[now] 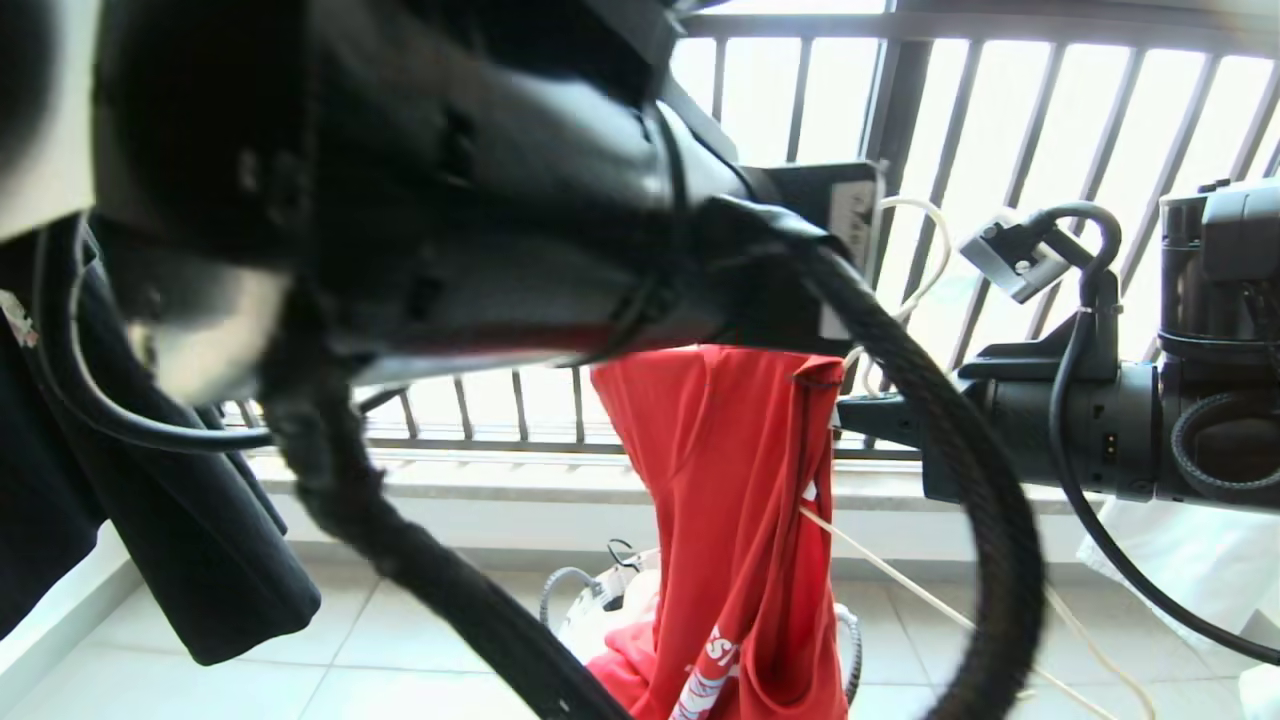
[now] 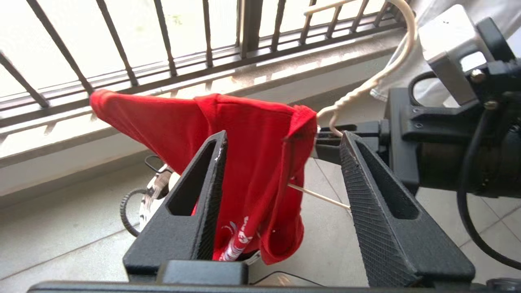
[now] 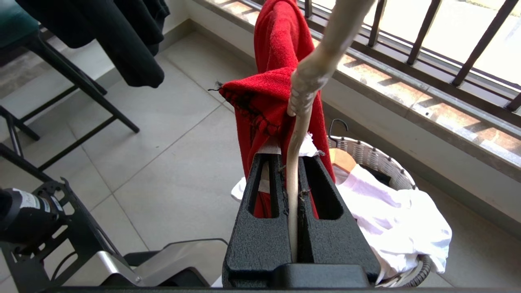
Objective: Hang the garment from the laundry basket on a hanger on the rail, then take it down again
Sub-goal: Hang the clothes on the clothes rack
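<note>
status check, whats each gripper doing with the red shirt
Right gripper shut on hanger. Left gripper open short of red shirt, half-draped on hanger above basket. Nothing blocking.

Floor: pale grey square tiles (image 3: 179, 162) with thin grout lines, sunlit in patches.
Window side: a dark railing of upright bars (image 1: 960, 150) runs across the far side, with bright daylight behind it.
Sill: a low light-coloured ledge (image 1: 520, 480) lies under the railing, striped by the bars' shadows; a white wall face (image 1: 480, 525) drops from it to the floor.
Furniture: a dark folding frame with slanted legs (image 3: 69, 87) stands on the tiles, a green seat edge (image 3: 14, 18) above it.
Hanging clothes: a black shirt (image 1: 190, 520) hangs at the left; white cloth (image 1: 1190, 570) hangs at the right.
Light: strong natural light from outside, no lamps seen.
</note>
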Motion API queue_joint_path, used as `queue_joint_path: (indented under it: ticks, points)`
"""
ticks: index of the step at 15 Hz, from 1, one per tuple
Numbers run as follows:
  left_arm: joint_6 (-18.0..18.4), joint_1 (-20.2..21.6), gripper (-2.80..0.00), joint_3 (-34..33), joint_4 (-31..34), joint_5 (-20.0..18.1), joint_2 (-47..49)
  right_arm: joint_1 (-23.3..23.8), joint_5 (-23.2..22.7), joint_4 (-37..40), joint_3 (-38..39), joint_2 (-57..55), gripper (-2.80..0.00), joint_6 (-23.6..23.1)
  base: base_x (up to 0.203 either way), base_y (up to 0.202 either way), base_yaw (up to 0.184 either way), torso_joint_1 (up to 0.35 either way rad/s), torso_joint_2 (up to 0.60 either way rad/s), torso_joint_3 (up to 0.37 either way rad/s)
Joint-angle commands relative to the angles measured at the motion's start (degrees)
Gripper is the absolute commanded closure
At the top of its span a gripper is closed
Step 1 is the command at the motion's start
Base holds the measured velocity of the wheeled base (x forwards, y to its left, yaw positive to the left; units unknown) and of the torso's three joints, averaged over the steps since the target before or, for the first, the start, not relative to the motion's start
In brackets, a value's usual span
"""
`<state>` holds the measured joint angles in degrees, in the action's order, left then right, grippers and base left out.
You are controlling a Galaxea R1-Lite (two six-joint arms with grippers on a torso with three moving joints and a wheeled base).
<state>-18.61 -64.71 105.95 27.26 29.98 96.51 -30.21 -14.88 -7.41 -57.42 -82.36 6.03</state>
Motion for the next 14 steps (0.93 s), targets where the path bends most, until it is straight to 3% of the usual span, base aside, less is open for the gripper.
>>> queue_joint_path:
  ticks: [1, 2, 4, 5, 7, 9, 10, 12, 14]
  points:
    - [2.58, 6.3, 0.0, -0.04, 0.17, 0.12, -2.99, -0.03, -0.23, -1.09, -0.06, 0.18, 0.0, 0.36, 0.0, 0.0, 0.0, 0.0, 0.0, 0.0]
    - [4.61, 9.33, 0.0, 0.07, 1.05, 0.03, -3.15, -0.04, -1.03, -2.56, -0.13, 0.1, 0.0, 1.08, 0.0, 0.0, 0.0, 0.0, 0.0, 0.0]
    - [7.21, 13.65, 0.0, 0.88, 9.32, -0.42, -3.89, -0.03, -4.23, -3.81, -0.14, -0.33, 0.0, 1.86, 0.0, 0.0, 0.0, 0.0, 0.0, 0.0]
    - [7.78, 15.32, 0.0, 2.57, 11.66, -2.28, -4.18, 0.0, -5.62, -3.84, -0.63, -1.03, 0.0, 1.81, 0.0, 0.0, 0.0, 0.0, 0.0, 0.0]
    - [10.65, 19.3, 0.0, 4.25, 14.12, -14.34, -5.13, 0.06, -7.98, -3.54, -4.03, -3.21, 0.0, 1.35, 0.0, 0.0, 0.0, 0.0, 0.0, 0.0]
    - [17.33, 25.14, 0.0, 4.83, 16.63, -30.55, -6.59, 0.06, -11.95, -3.12, -5.14, -4.88, 0.0, -0.12, 0.0, 0.0, 0.0, 0.0, 0.0, 0.0]
    - [21.24, 27.81, 0.0, 4.99, 17.58, -36.48, -6.84, 0.06, -14.61, -3.12, -5.15, -5.19, 0.0, -0.21, 0.0, 0.0, 0.0, 0.0, 0.0, 0.0]
    - [29.9, 30.66, 0.0, 4.98, 19.26, -45.47, -6.19, 0.06, -19.81, -2.74, -5.85, -5.54, 0.0, -0.58, 0.0, 0.0, 0.0, 0.0, 0.0, 0.0]
    - [35.52, 31.85, 0.0, 4.79, 20.59, -51.63, -4.81, 0.06, -22.81, 0.45, -6.38, -5.53, 0.0, -1.11, 0.0, 0.0, 0.0, 0.0, 0.0, 0.0]
